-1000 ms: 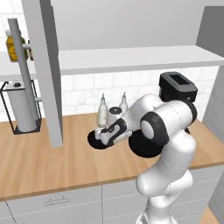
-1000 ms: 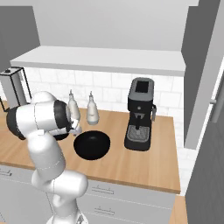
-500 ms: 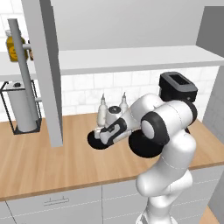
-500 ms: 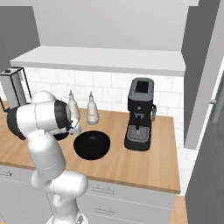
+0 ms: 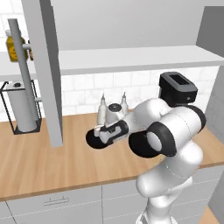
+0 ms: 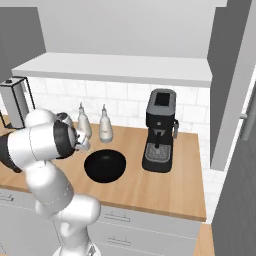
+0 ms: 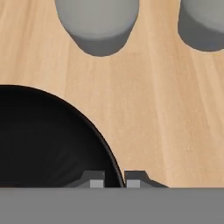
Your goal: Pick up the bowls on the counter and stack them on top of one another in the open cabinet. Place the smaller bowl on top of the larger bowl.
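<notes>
Bowl (image 6: 104, 166), glossy black, sits on the wooden counter (image 6: 165, 187) in front of two white bottles (image 6: 105, 125), beside the larger bowl. The gripper (image 7: 114, 180) is pinched on its rim, one finger inside the wall and one outside. You should lift straight and slowly, keep the bowl level, and avoid the bottles on the way to the cabinet shelf (image 5: 131, 57). No brand or writing can be read anywhere.
</notes>
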